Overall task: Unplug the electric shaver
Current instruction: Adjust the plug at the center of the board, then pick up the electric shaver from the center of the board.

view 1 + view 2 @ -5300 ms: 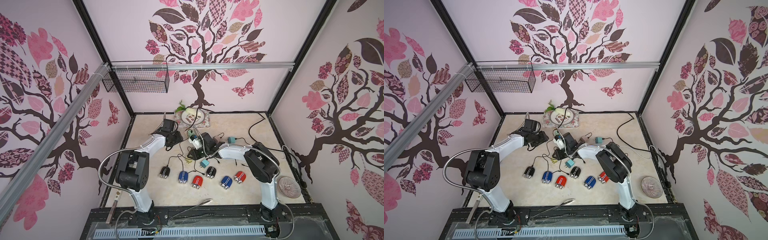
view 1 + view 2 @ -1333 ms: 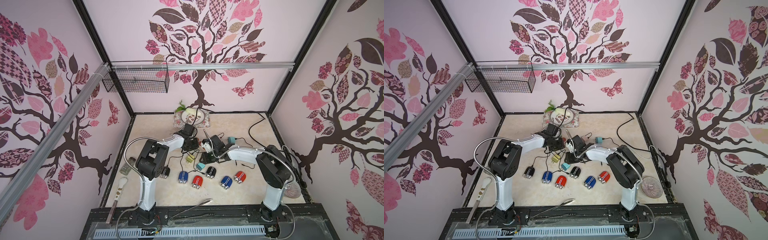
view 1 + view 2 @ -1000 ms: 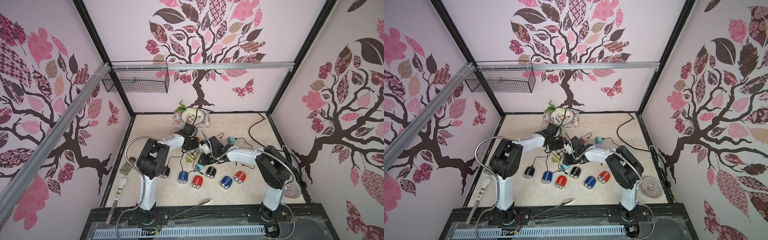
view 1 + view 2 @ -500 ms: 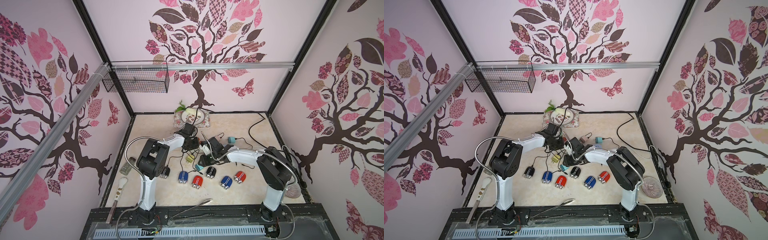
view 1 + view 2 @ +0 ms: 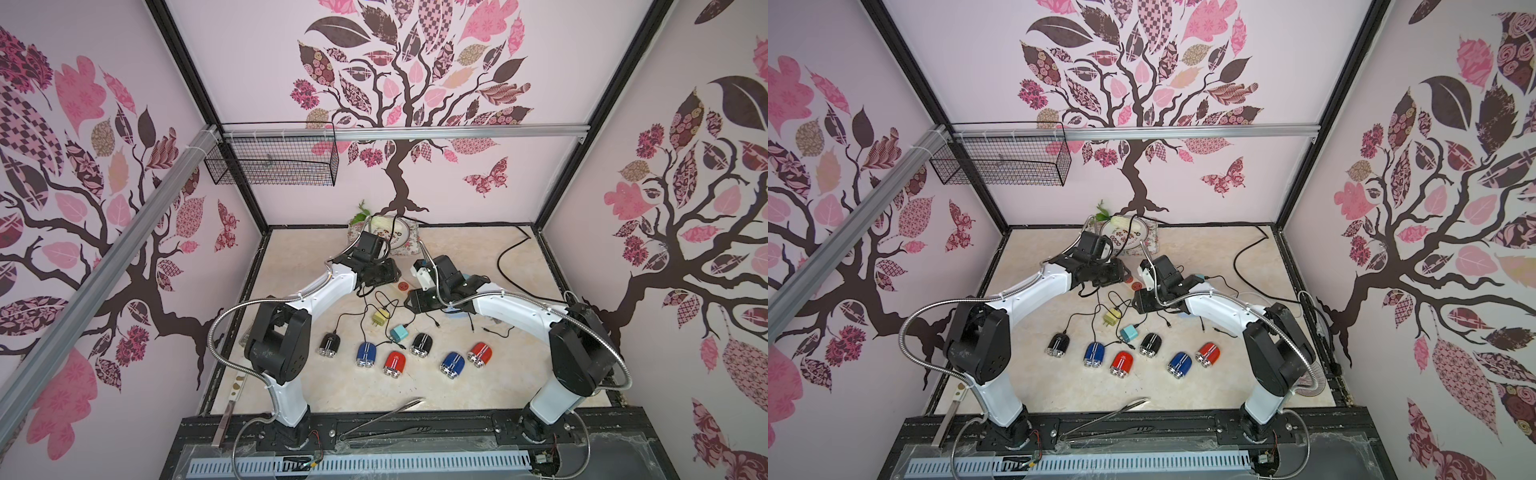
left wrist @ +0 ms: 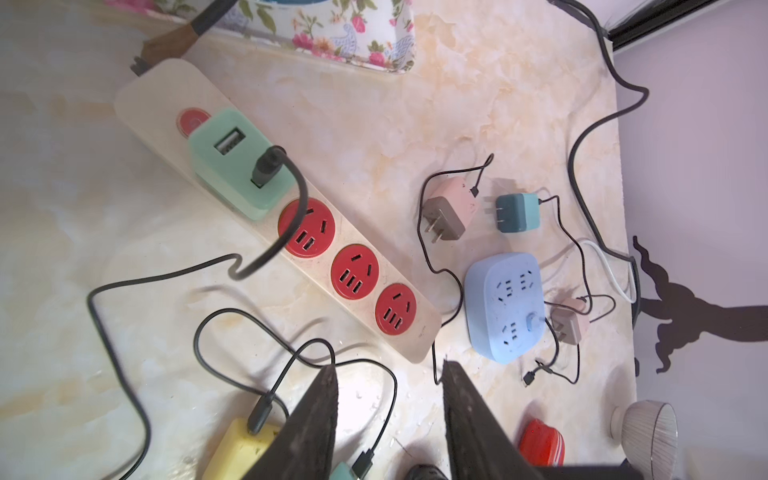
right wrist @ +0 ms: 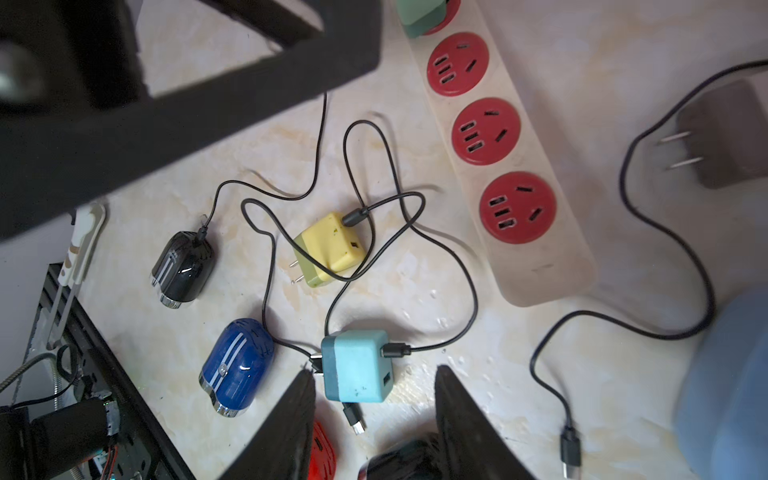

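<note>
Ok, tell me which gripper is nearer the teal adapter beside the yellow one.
Right. The right gripper hangs open right next to the teal adapter. The left gripper hangs farther off, also open, at the end of the power strip.

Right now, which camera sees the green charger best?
The left wrist view: the whole green charger sits plugged into the power strip. The right wrist view catches only its corner; the top views don't show it.

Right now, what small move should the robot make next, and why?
Probably swing the open left gripper over the mint-green square adapter and close on it. It alone sits plugged into the long cream power strip with red sockets, with a black cable running from its port.
</note>
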